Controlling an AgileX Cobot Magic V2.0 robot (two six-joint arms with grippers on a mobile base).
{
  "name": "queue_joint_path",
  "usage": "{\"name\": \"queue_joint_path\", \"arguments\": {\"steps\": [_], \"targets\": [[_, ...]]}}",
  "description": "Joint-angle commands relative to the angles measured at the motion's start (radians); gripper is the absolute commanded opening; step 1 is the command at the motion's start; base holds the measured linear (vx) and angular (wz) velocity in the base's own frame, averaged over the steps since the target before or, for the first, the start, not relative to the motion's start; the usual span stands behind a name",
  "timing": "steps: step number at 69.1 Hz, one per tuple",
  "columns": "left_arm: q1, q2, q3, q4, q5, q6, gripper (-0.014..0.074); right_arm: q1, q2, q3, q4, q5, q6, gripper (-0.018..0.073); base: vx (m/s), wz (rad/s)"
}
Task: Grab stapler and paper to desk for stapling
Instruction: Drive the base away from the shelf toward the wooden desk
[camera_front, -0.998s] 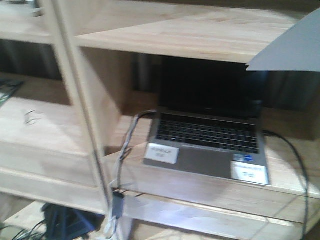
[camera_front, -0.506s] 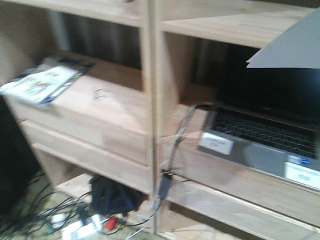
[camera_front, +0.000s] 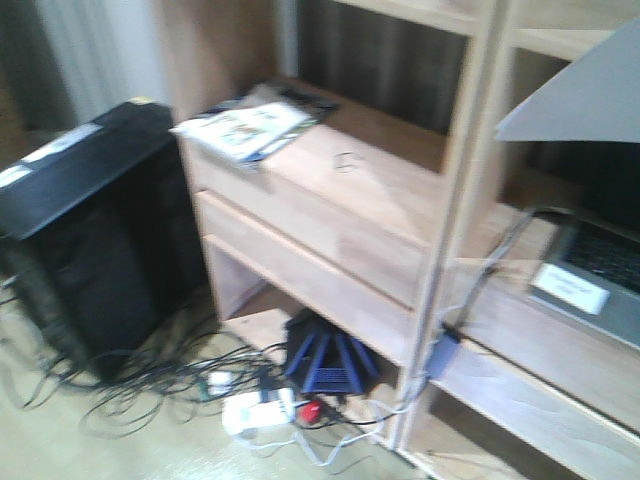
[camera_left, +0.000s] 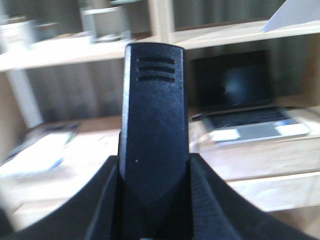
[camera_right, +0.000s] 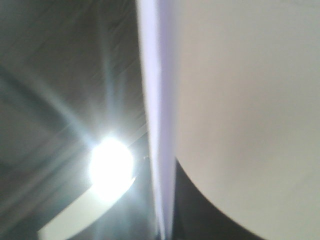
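From the front, the paper (camera_front: 585, 95) hangs in the air at the upper right of the frame, only a grey-white corner of it in sight, with no arm showing. Behind it stands pale wooden shelving (camera_front: 340, 210), blurred. Magazines (camera_front: 250, 125) lie on a lower shelf at upper centre, and a laptop (camera_front: 600, 275) sits at the right edge. A black computer tower (camera_front: 90, 230) stands at the left on the floor (camera_front: 60, 440), with a tangle of cables (camera_front: 150, 385) and a white power strip (camera_front: 258, 410) near the bottom centre. At the left wrist, the stapler (camera_left: 154, 115) stands upright in the middle of the frame. The left arm's fingers (camera_left: 102, 210) are closed against its lower sides, and the wrist faces the shelving and the open laptop at right. A corner of the paper shows at the upper right there. At the right wrist, the paper fills the right half, seen nearly edge-on. It runs down to bottom centre, where one of the dark right arm's fingers (camera_right: 210, 220) lies against it, gripping the sheet. A bright glare (camera_right: 111, 167) sits at lower left.
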Motion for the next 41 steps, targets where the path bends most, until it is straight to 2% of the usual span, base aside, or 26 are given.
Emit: {"name": "queue_joint_path", "arguments": {"steps": [1, 41], "targets": [[-0.008, 0.015, -0.026, -0.008, -0.126, 0.0, -0.0006, -0.005, 0.009, -0.024, -0.017, -0.029, -0.011, -0.0006, -0.12, 0.49], [-0.008, 0.015, -0.026, -0.008, -0.126, 0.0, -0.0006, -0.005, 0.009, -0.024, -0.017, -0.031, -0.011, -0.0006, -0.09, 0.5]]}}
